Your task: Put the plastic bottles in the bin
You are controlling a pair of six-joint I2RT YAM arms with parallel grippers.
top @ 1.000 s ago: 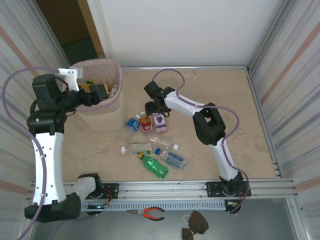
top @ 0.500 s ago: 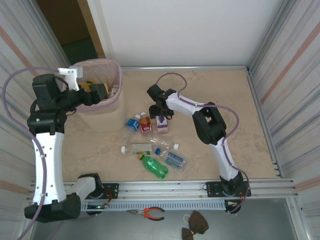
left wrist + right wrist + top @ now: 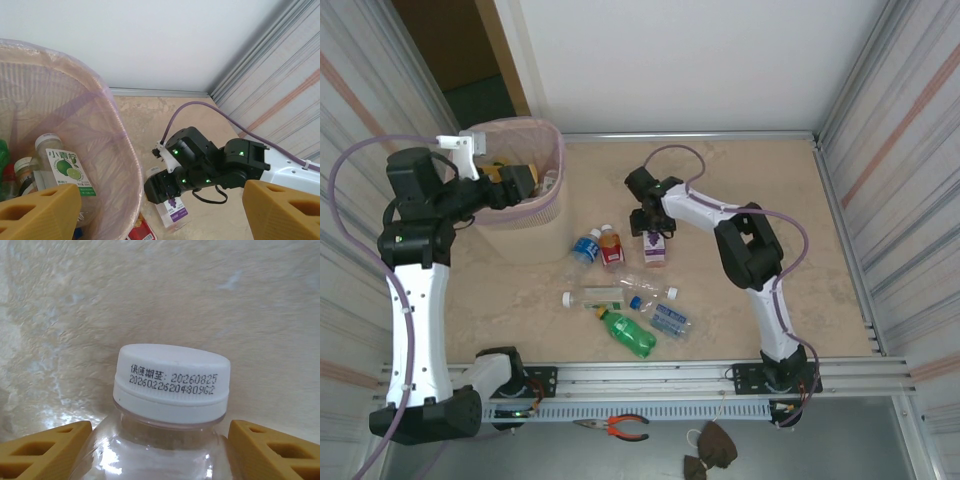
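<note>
The pale pink mesh bin stands at the back left and holds several bottles, among them a lime-label one. My left gripper hangs open over the bin's rim, nothing between its yellow fingers. My right gripper is low on the table, shut around a clear bottle with a purple label and a white cap. Loose on the table lie a blue-label bottle, a red-label bottle, a green bottle and several clear ones.
Striped curtains close in the left and right sides, and a white wall stands at the back. Pliers and a brown object lie below the table's front rail. Bare table stretches to the right of the right arm.
My right gripper has slid to the right, and the purple-label bottle has moved right with it. The left arm has stayed over the bin.
</note>
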